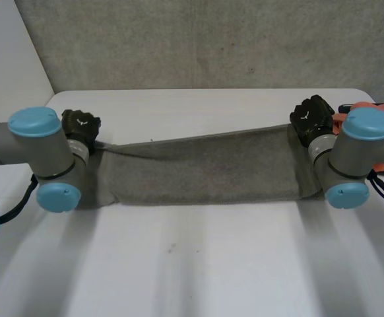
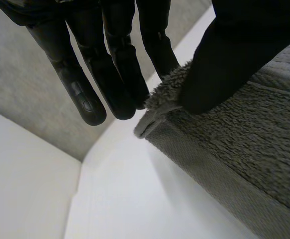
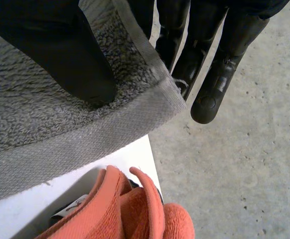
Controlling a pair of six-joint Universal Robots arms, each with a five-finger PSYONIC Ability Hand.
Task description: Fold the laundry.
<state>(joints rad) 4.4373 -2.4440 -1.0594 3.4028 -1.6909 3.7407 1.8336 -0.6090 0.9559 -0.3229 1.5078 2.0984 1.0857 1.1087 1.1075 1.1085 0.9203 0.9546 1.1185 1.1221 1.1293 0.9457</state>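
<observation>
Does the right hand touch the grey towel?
Touching. The right wrist view shows the right hand pinching a corner of the grey towel between its thumb and fingers.

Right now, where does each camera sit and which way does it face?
Head view: behind the arms, looking down at the table; both arms, left hand and right hand show.
Left wrist view: on that wrist, along the palm; fingers pinch a grey towel corner.
Right wrist view: same; fingers pinch another corner near orange cloth.
All share the towel.

left hand [image 2: 224, 55] | pinches grey towel [image 2: 244, 144] corner | above white table [image 2: 135, 199]
</observation>
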